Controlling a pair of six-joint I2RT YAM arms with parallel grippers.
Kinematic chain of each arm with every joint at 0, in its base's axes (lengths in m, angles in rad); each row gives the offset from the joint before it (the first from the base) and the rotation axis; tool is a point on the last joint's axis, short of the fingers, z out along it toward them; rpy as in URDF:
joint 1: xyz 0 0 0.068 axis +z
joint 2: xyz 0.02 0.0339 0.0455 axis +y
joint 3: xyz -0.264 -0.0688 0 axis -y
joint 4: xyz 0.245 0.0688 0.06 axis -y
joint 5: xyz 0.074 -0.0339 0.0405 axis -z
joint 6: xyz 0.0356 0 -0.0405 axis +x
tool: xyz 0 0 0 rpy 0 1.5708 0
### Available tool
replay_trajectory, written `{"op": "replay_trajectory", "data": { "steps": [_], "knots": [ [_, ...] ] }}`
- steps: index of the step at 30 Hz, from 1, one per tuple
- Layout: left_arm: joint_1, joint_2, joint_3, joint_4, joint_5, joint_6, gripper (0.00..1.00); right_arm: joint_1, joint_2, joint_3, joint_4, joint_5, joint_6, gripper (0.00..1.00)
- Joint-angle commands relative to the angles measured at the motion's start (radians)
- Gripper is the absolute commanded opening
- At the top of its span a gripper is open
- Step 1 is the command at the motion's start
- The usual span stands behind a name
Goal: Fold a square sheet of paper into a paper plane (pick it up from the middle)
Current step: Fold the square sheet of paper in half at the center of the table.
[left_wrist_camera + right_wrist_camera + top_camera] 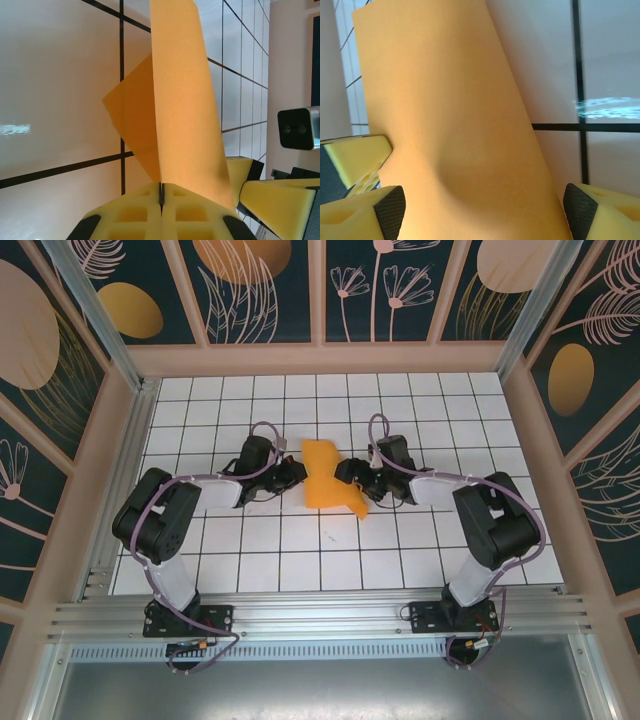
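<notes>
Though tiny overhead, left pincer (pixel 161 189) clamped on orange paper (pixel 180 100) in wrist view, right pincer (pixel 480 207) seemingly apart

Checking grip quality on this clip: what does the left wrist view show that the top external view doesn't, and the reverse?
Left wrist: the left gripper with its fingers pressed shut on the orange paper edge, the sheet rising from their seam. Top external: the paper's whole folded outline, spanning between the two grippers over the tiled table. Shared: the orange paper, the left gripper holding it, and the right gripper close beside it.
</notes>
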Motion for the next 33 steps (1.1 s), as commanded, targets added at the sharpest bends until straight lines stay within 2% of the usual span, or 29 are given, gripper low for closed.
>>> {"op": "replay_trajectory", "data": {
  "steps": [1, 6, 10, 14, 21, 25, 27, 33],
  "knots": [
    [-0.019, 0.031, 0.036, -0.011, 0.002, 0.005, 0.0, 0.0, -0.044, 0.0, -0.106, 0.079, -0.062, 0.87],
    [-0.034, 0.053, 0.064, -0.013, 0.006, -0.011, 0.0, -0.004, -0.077, 0.036, -0.204, 0.139, -0.149, 0.87],
    [-0.058, 0.07, 0.078, -0.003, 0.001, -0.043, 0.0, -0.004, -0.07, 0.07, -0.265, 0.11, -0.215, 0.84],
    [-0.098, 0.064, 0.049, 0.081, -0.021, -0.112, 0.0, -0.006, -0.063, 0.066, -0.294, 0.078, -0.237, 0.78],
    [-0.176, 0.086, 0.007, 0.234, -0.09, -0.238, 0.0, -0.016, -0.078, 0.007, -0.263, -0.031, -0.199, 0.65],
    [-0.18, 0.086, -0.021, 0.239, -0.109, -0.227, 0.0, -0.013, -0.09, -0.042, -0.217, -0.09, -0.15, 0.59],
    [-0.181, 0.093, -0.028, 0.227, -0.104, -0.225, 0.0, -0.014, -0.095, -0.048, -0.216, -0.09, -0.14, 0.59],
    [-0.18, 0.088, -0.054, 0.201, -0.133, -0.221, 0.0, -0.018, -0.109, -0.008, -0.25, 0.014, -0.172, 0.66]
  ]
}}
